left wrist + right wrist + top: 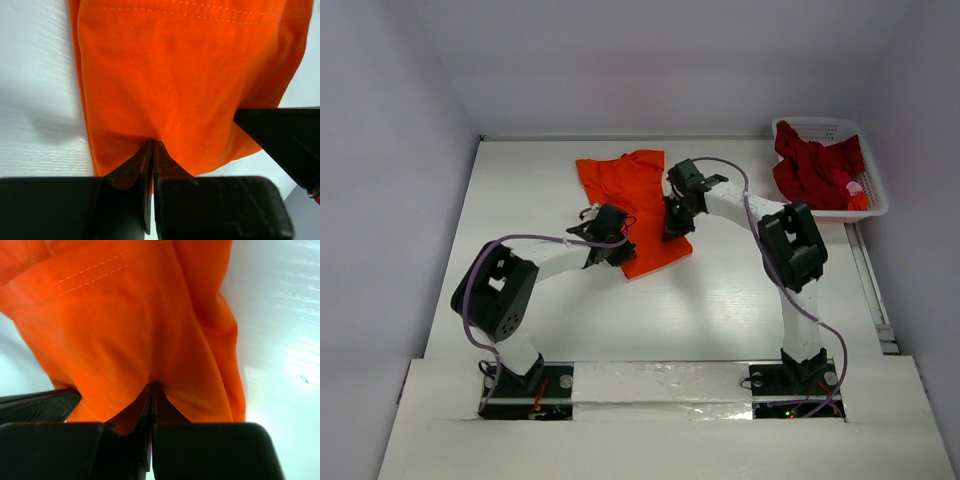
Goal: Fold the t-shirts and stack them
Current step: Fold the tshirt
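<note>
Right up against the left wrist lens, the left gripper: black fingers pressed flat together, clenched on a small tented pinch of the orange t-shirt at its near edge, stitched hem line across the top of that view, white table to the left of the cloth, a black wedge-shaped part poking in from the right. From above, left to right: left arm bent low over the table, a purple cable looped round its elbow, gripper down at the near left corner of the orange t-shirt; the cloth itself spread on the table a little left of centre and towards the far side, long and narrow, one sleeve sticking out at the far left, near end between the two grippers; right gripper down on the cloth's right edge, near the left one. Close up at the right wrist, much the same: jaws shut tight on a peaked fold of orange cloth, seam stitching above, bare table to the right. Further right, in the far right corner, a white lattice basket holding a crumpled dark red t-shirt, well apart from the orange one, with a small pink and orange bit tucked at its near right side.
</note>
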{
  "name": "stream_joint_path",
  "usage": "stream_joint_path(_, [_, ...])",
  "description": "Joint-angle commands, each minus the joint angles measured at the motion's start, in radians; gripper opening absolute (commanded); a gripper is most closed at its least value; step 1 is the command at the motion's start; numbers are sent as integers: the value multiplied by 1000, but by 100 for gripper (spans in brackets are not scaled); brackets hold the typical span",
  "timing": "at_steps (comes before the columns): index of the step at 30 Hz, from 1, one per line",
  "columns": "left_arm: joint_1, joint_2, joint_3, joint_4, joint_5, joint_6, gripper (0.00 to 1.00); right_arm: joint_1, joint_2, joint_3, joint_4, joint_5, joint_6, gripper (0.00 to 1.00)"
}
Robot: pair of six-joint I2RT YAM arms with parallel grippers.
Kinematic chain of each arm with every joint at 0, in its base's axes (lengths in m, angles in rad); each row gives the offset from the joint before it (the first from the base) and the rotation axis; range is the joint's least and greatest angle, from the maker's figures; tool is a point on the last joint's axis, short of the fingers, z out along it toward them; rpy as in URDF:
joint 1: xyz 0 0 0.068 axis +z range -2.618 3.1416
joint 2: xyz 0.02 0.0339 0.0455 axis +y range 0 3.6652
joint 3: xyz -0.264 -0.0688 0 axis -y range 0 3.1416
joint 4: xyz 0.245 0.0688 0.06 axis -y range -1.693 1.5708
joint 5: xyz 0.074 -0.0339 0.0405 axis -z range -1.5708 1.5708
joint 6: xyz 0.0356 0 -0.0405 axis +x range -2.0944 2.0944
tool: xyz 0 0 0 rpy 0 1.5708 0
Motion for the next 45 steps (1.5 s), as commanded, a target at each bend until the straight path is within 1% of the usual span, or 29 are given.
stream_joint_path(1, [-25,2,10,23,-15,-3,0,11,-37,-68,77,-21,31,0])
stream_joint_path(8, [-45,5,-62,32,-15,-19,0,44,-120,-242,137,-34,55,0])
stream_joint_path(18, [-54,-77,-182,2,-16,-28,0,80,-230,-421,184,-51,93,0])
stream_joint_path(21, [-63,-109,-222,-1,-10,-39,0,90,-273,-450,183,-48,100,0])
stream_joint_path(26, [-94,-185,-250,-66,-13,-53,0,99,-344,-505,167,-37,103,0])
stream_joint_path(33, [-115,-287,-294,-136,-13,-74,0,117,-388,-542,160,-46,103,0])
stream_joint_path(38, [-115,-333,-299,-174,-21,-80,0,140,-411,-568,158,-49,109,0])
stream_joint_path(45, [-143,-400,-291,-233,-30,-100,0,171,-465,-599,154,-54,133,0])
